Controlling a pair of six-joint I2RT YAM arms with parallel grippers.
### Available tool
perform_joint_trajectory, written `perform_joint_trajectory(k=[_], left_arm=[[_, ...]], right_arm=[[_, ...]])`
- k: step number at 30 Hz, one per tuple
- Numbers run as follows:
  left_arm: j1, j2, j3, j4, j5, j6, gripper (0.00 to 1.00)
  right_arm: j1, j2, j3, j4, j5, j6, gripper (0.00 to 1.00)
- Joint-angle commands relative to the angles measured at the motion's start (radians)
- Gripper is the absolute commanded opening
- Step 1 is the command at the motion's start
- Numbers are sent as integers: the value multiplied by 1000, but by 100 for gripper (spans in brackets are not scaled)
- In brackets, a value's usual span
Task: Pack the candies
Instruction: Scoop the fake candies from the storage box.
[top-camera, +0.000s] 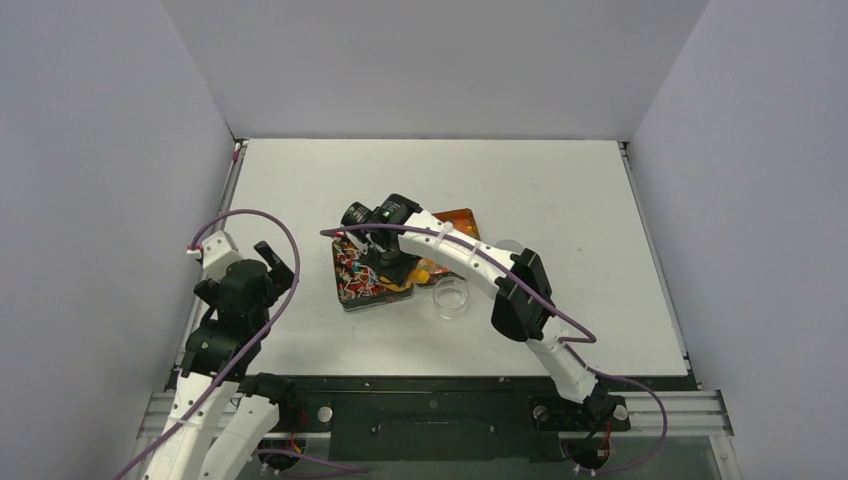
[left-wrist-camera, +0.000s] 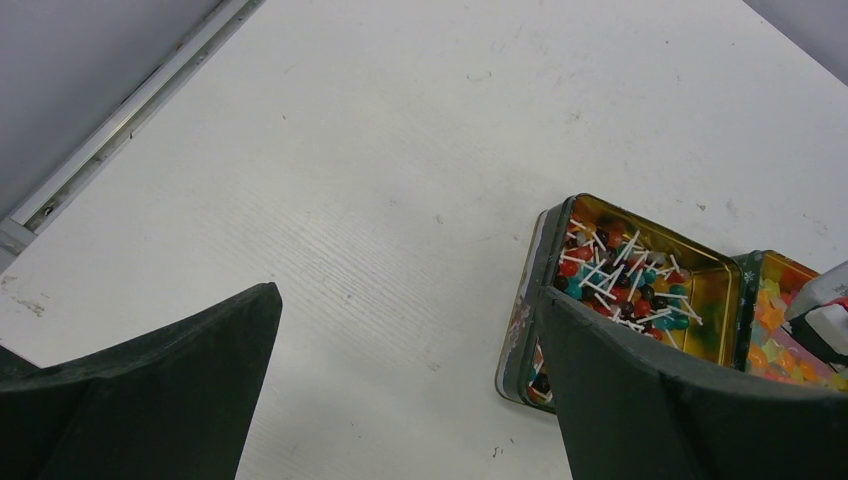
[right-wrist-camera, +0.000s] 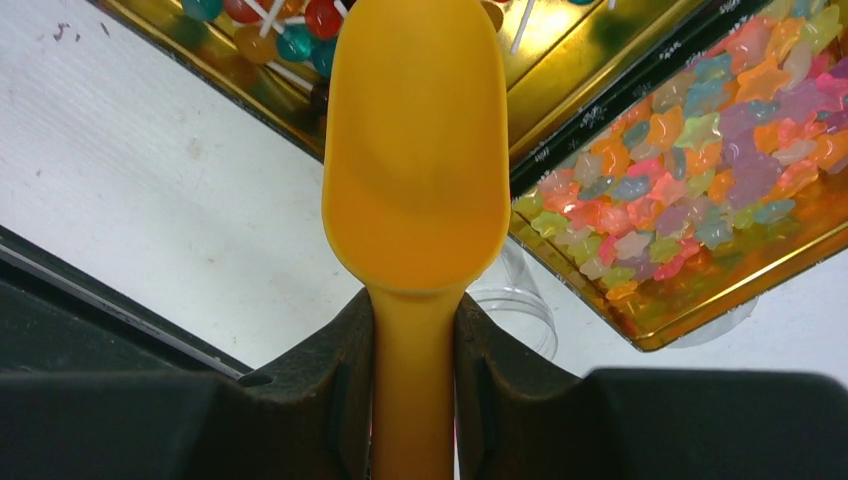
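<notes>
The candies lie in two gold tins set side by side. Round red, teal and dark ones on white sticks (left-wrist-camera: 620, 280) fill the left tin (left-wrist-camera: 527, 300). Pastel star-shaped ones (right-wrist-camera: 700, 170) fill the right tin (right-wrist-camera: 720, 300). My right gripper (right-wrist-camera: 415, 330) is shut on the handle of an orange scoop (right-wrist-camera: 415, 170). The scoop's bowl is empty and hangs over the near edge of the left tin. My left gripper (left-wrist-camera: 408, 295) stands open above bare table to the left of the tins, with nothing between its fingers.
A clear plastic cup (top-camera: 451, 297) stands on the table just in front of the right tin, near the scoop (right-wrist-camera: 515, 310). Grey walls close in the white table (top-camera: 560, 180) on three sides. A metal rail (top-camera: 440, 385) runs along the near edge.
</notes>
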Motion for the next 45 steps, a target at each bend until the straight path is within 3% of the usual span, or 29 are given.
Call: perform_joint_trajectory(k=[1,11,29,37,45], left_arm=[[-4,-10,5,18,-17,-7,97],[-2,-13,4,18,-15,-3,97],[-2,-18,2,21,-15,4,97],[0,-17,1,22,-12,3,97],[7,0,-1,31,7,12,97]], right_arm=[[-5,30,61,-6,-25,2,0],[-15,83,106,42,-81,8,0],[-41,82,41,306,-115,104,0],[-50,61,-33,441,-98,131,0],[-50,-9,-211,613,-52,122,0]])
